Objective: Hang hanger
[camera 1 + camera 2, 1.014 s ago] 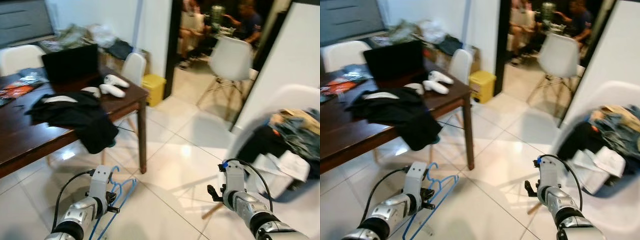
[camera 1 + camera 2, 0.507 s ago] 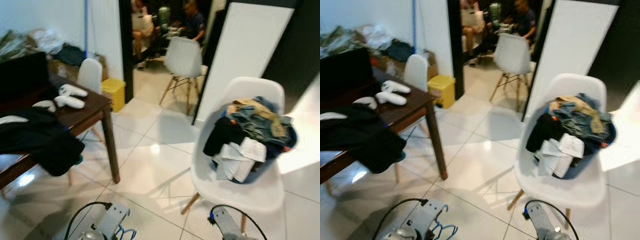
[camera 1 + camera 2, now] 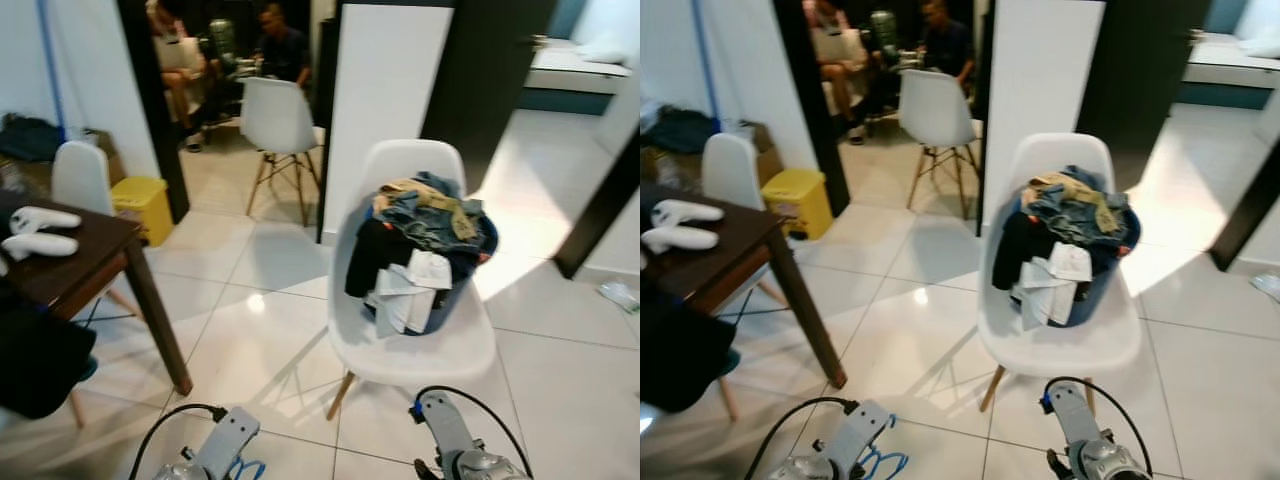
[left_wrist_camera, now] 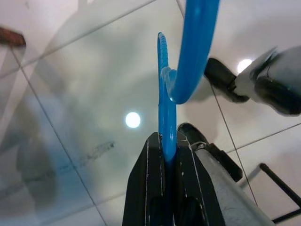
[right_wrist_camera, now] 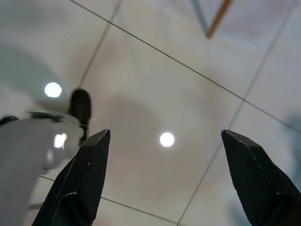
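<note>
Blue hanger (image 4: 167, 89) clamped in left tool (image 4: 167, 155), stem running along its fingers.

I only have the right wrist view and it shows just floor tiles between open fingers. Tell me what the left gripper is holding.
Observer: The left gripper is shut on a blue hanger, pinching it just below the hook.
Operator: Report what is ahead of the robot.
Observer: A white chair piled with clothes stands straight ahead on the tiled floor.
Operator: Say what is to the left.
Observer: A dark wooden table with two white controllers on it.
</note>
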